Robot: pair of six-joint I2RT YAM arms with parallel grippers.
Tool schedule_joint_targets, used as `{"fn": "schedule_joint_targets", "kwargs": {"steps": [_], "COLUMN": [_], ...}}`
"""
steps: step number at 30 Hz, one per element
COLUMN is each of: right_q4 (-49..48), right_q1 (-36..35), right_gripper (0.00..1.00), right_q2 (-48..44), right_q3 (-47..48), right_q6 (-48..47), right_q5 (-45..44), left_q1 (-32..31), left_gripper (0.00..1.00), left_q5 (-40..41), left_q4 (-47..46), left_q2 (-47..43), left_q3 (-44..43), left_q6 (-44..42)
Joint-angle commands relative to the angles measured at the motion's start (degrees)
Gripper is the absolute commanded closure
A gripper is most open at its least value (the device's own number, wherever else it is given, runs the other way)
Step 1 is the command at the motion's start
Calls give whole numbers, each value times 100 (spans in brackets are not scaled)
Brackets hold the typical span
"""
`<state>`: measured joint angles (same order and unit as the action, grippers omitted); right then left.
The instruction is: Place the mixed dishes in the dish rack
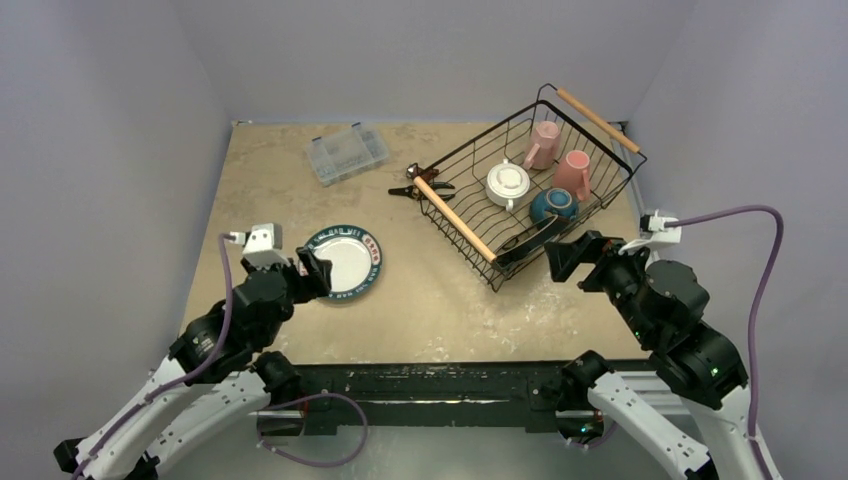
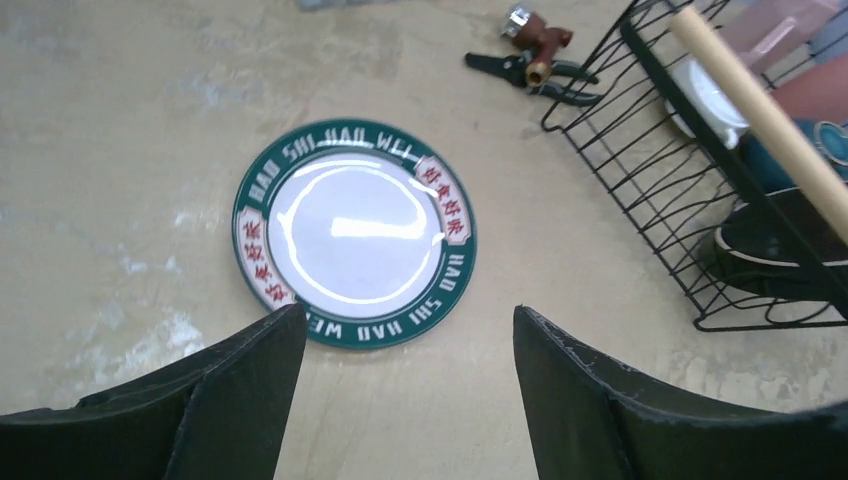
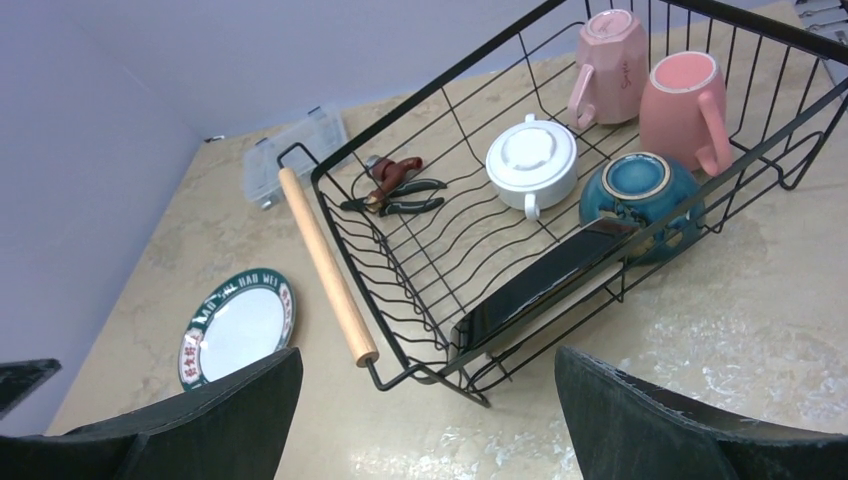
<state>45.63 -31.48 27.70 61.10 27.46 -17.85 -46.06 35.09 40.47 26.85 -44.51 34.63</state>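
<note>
Left gripper (image 2: 405, 345): the fingers are being held apart, with nothing between them, well above the table (image 2: 120, 150). The large plate (image 2: 355, 245) is being seen lying flat just beyond the fingertips. Its green rim lettering and red panels are being resolved most clearly in the left wrist view.

Right gripper (image 3: 428, 375): the fingers are likewise being held spread and empty, just short of the near corner of the dish rack (image 3: 440, 88). The right wrist and top views are showing the rack's contents clearly:
- a pink mug (image 3: 610, 55)
- a second pink mug (image 3: 685, 100)
- a white two-handled cup (image 3: 530, 160)
- a blue bowl (image 3: 640, 195), bottom up
- a dark-faced plate (image 3: 545, 285), being leaned on edge against the near wall

Only the top view is showing both arms at once. There the large plate is being seen well left of the rack, and a hand tool (image 1: 420, 185) beside the rack's far left corner.
</note>
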Motion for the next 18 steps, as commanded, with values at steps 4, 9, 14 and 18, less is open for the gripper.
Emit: {"fn": "schedule_joint_targets", "kwargs": {"steps": [4, 9, 14, 18], "right_q4": [-244, -134, -30, -10], "right_q1": [-15, -11, -16, -13], "right_gripper": [1, 1, 1, 1], "right_q2": [180, 173, 98, 88], "right_q3": [25, 131, 195, 235], "right_q6": [109, 93, 97, 97], "right_q5": [259, 261, 223, 235], "left_q1": [272, 859, 1535, 2249], "left_gripper": [21, 20, 19, 19], "left_q5": [142, -776, -1370, -1890], "left_q4": [530, 14, -413, -1066], "left_q2": [37, 564, 576, 298], "left_q3": [923, 1339, 1885, 2633], "left_q6": [2240, 3027, 3817, 4307]}}
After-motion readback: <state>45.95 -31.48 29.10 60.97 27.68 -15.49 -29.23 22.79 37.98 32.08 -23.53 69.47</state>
